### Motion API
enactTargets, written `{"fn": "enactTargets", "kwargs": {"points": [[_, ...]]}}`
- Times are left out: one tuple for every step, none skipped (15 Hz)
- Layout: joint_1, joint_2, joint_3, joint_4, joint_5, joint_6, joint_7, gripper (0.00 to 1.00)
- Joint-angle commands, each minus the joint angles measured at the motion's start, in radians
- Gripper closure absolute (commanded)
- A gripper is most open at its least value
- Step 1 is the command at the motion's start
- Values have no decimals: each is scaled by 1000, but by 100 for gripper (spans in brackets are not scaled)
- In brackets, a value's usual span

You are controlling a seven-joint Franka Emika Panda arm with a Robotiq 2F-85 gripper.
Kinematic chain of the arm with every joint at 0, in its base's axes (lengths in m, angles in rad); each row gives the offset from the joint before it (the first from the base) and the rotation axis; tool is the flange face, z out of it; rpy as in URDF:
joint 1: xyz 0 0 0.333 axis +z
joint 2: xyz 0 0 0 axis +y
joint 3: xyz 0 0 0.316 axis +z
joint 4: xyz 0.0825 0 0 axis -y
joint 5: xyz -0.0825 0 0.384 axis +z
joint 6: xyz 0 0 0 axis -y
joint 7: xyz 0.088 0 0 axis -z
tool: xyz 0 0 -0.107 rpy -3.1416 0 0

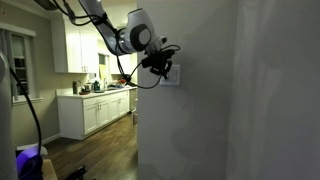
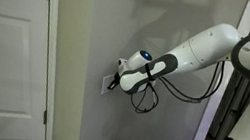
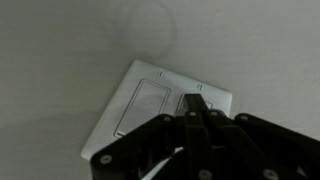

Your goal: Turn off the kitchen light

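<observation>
**Target location.** The switch plate (image 3: 170,82) for the kitchen light is a white rectangular plate mounted flat on the wall (image 3: 60,50). It also appears in both exterior views (image 1: 174,73) (image 2: 108,82), at roughly mid-height on the wall. In the wrist view one rocker (image 3: 143,108) shows in full. The fingers cover the other half of the plate.

**End effector state.** The end effector (image 3: 193,103) has its fingers pressed together into a single blunt tip and grips nothing. The tip is at the plate surface on the covered half. Both exterior views place the end effector (image 1: 160,66) (image 2: 115,82) against the plate, with the arm (image 2: 204,47) reaching in at a downward slant.

**Procedure.** Judged step: actuate the rocker.
1. Keep the fingers closed so the tip stays stiff.
2. Centre the tip on one end of the rocker, away from the pivot.
3. Push straight into the wall with a short stroke.
4. Avoid sideways drift, which could trip the neighbouring rocker.

**Limits of view.**
- The lamp fixture is in no view, so its state cannot be confirmed.
- The rocker under the tip is hidden, so actual contact cannot be confirmed.
- Each rocker's position is unreadable.
- In an exterior view the cabinets (image 1: 75,45) and worktop (image 1: 95,94) are brightly lit.
- The door (image 2: 1,51) is cut off at the frame edge.
</observation>
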Motion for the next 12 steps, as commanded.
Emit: {"fn": "enactTargets", "kwargs": {"points": [[1, 26, 18, 40, -20, 1, 27, 100], [4, 33, 19, 48, -15, -1, 22, 100], [10, 42, 18, 55, -5, -6, 12, 100], [12, 49, 18, 62, -2, -10, 10, 100], [12, 57, 18, 70, -3, -20, 11, 100], [8, 54, 17, 70, -9, -31, 17, 100], [3, 49, 18, 69, -18, -42, 26, 100], [-9, 39, 18, 61, -41, -56, 48, 100], [-20, 28, 19, 55, -62, -71, 70, 100], [-29, 18, 21, 48, -88, -83, 97, 100], [-38, 11, 21, 45, -111, -94, 123, 100], [-47, 5, 20, 39, -137, -103, 153, 100]]}}
